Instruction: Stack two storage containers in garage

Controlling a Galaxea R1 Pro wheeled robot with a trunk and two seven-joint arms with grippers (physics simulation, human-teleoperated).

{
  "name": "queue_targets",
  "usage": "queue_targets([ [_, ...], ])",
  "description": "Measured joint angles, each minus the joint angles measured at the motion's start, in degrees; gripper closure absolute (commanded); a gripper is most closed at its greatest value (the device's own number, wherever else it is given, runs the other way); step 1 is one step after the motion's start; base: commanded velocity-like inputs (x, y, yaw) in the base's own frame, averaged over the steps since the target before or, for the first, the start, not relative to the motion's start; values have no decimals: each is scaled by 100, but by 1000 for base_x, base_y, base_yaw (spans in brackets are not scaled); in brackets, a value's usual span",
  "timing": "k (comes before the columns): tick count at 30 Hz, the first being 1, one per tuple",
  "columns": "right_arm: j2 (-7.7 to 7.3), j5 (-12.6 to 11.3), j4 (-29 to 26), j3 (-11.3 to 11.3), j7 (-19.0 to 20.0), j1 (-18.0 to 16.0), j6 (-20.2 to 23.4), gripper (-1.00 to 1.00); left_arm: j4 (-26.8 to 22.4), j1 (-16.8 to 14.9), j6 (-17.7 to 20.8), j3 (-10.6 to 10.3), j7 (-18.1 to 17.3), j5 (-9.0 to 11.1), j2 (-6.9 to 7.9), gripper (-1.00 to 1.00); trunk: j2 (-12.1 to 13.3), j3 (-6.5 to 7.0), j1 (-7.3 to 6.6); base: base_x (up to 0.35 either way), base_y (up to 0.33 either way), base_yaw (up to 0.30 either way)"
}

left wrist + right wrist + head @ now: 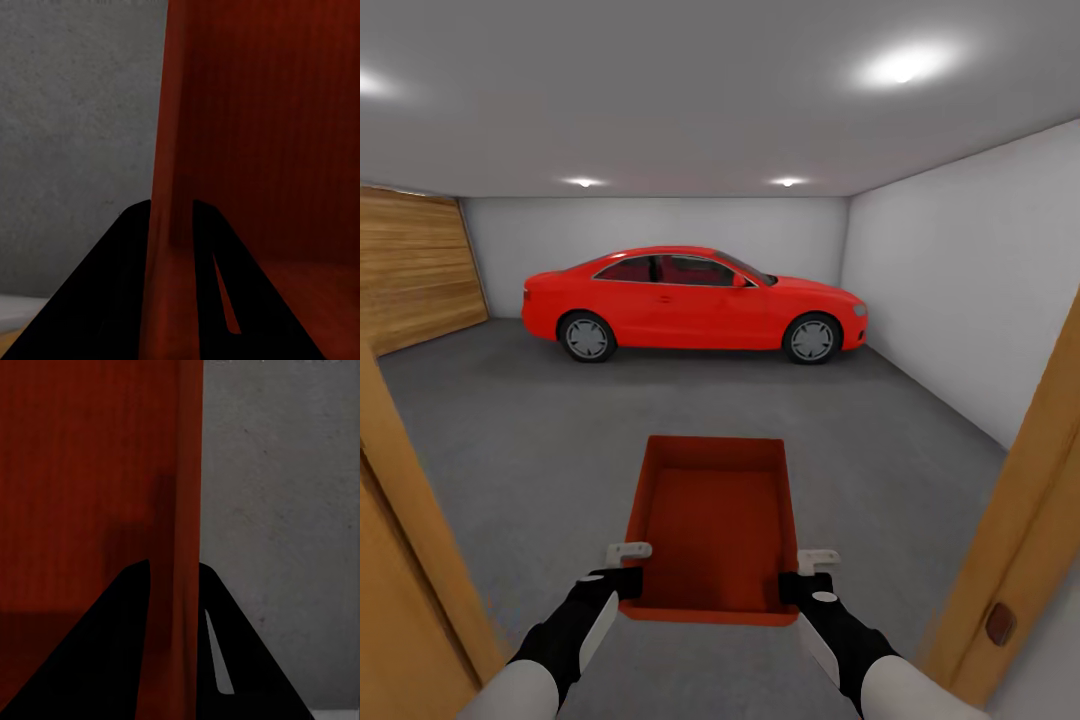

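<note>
The robot stands in a doorway, its wooden frame (1015,500) to either side, carrying one storage container (715,525) into the garage; this looks like the transport step, with the setting-down not yet begun. The left tool (628,562) pinches the container's left wall near the near corner, and the right tool (807,570) pinches the right wall the same way. In the left wrist view the left tool (171,225) has its dark fingers narrowed onto the thin orange-red wall (169,135), one inside and one outside; the right wrist view shows the right tool (174,585) clamped likewise on its wall (187,472). The container hangs level above the floor (540,440), open side up and empty. Next, I judge, the robot should roll forward clear of the doorway, then lower both arms evenly so the container lands flat on the concrete. Beyond stands a red car (695,303) against the far wall.
</note>
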Motion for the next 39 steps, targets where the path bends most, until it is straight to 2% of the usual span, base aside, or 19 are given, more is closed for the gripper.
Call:
queue_targets([
  [7, 0, 6, -1, 0, -1, 0, 11, 100, 9, 0, 0, 5, 0, 3, -1, 100, 0, 0, 0, 321, 0, 0],
  [14, 8, -27, -3, 85, -60, -3, -105, 100, 21, 2, -136, -74, 8, 96, 32, 100, 0, 0, 3, 0, 0, 0],
  [18, -36, -204, -39, 239, -66, 0, -1, 100, 13, 0, -37, -50, -5, 74, 23, 100, 0, -1, 3, 0, 0, 0],
  [23, -51, -295, -59, 324, -73, 0, 44, 100, 8, 2, 4, -35, -4, 79, 23, 100, 1, 0, 3, 0, 0, 0],
  [37, -59, -320, -60, 343, -69, 0, 40, 100, 7, 2, 6, -28, -1, 66, 16, 100, 1, 0, 3, 0, 0, 0],
  [38, -43, -124, -69, 186, -52, 0, 81, 100, 5, 0, 9, 10, 7, 8, -13, 100, 0, 0, 3, 0, 0, 0],
  [39, -35, -110, -69, 173, -52, 0, 83, 100, 6, 0, 8, 7, 6, 19, -6, 100, 0, 0, 3, 0, 0, 0],
])
